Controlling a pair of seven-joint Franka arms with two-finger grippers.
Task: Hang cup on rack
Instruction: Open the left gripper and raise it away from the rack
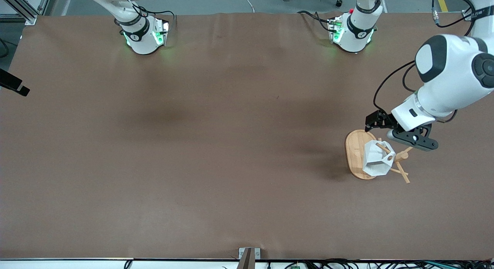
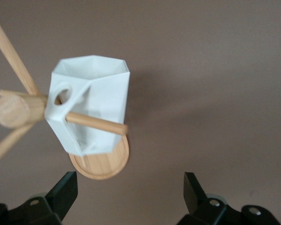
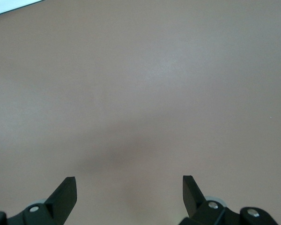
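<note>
The left gripper (image 1: 401,134) hangs over the rack (image 1: 357,155) at the left arm's end of the table, its black fingers (image 2: 63,191) spread wide with nothing between them; in the left wrist view both fingertips show apart from the cup (image 2: 91,110), clear of its white walls; the cup (image 1: 377,158) hangs on the rack, a thin bamboo peg (image 2: 96,123) running through the round hole in its flat handle tab, the tab sitting close against the round central post (image 2: 16,111); the cup's hexagonal rim faces away from the post and its faceted body tilts over the oval base (image 2: 100,164); other pegs (image 2: 11,51) angle out from the post; in the front view the cup covers part of the base, and peg ends (image 1: 403,174) stick out beside it; the rack stands on the brown table (image 1: 216,145); the right gripper (image 3: 129,197) waits over bare table, its fingers (image 3: 65,192) likewise spread and holding nothing
</note>
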